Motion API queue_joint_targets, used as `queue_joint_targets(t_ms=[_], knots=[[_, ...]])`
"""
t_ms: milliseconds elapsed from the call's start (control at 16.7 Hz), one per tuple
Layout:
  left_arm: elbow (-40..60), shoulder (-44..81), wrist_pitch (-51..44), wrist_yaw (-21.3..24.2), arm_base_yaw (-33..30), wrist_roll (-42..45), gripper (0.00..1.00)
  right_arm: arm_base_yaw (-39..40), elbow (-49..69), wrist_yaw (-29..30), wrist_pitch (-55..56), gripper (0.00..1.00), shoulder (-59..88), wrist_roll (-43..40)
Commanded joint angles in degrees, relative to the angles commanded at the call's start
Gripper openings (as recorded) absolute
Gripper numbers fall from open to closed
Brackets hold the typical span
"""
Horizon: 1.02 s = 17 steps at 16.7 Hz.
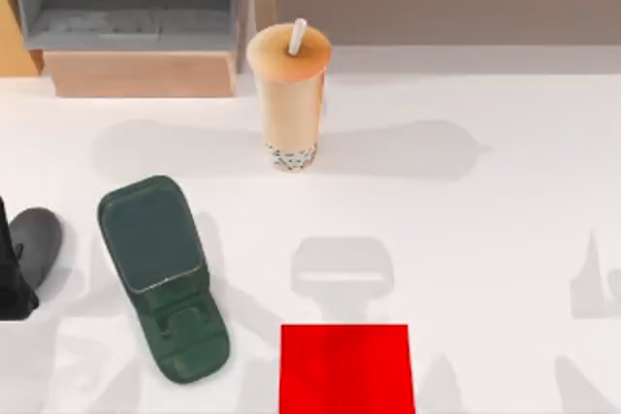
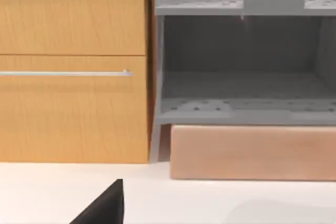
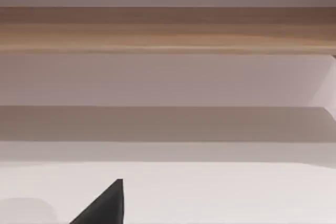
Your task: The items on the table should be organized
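Overhead, mouse (image 1: 37, 237) beside, perhaps touching, left end effector (image 1: 12, 273).

Bubble-tea cup (image 1: 290, 94) is standing upright on the counter (image 1: 505, 230) at the back, centre, just right of the shelf unit (image 1: 136, 16). Phone stand (image 1: 160, 273) is lying front left. Mouse (image 1: 37, 239) is sitting left of it, near the left edge. Mat (image 1: 346, 367) is lying at the front edge, right of the stand.
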Motion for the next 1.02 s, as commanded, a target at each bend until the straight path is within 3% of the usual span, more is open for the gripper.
queue_joint_targets(t_ms=[240,480,1020], knots=[[1.79,1.84,-1.42,0.05,-0.02,0.14,1.00,0.00,0.00,0.00,0.00,1.00,0.00,0.00],[11.60,12.83,-9.29,0.10,0.09,0.99,1.00,0.00,0.00,0.00,0.00,1.00,0.00,0.00],[46.66,63.77,-37.99,-0.01,0.84,3.89,1.00,0.00,0.00,0.00,0.00,1.00,0.00,0.00]])
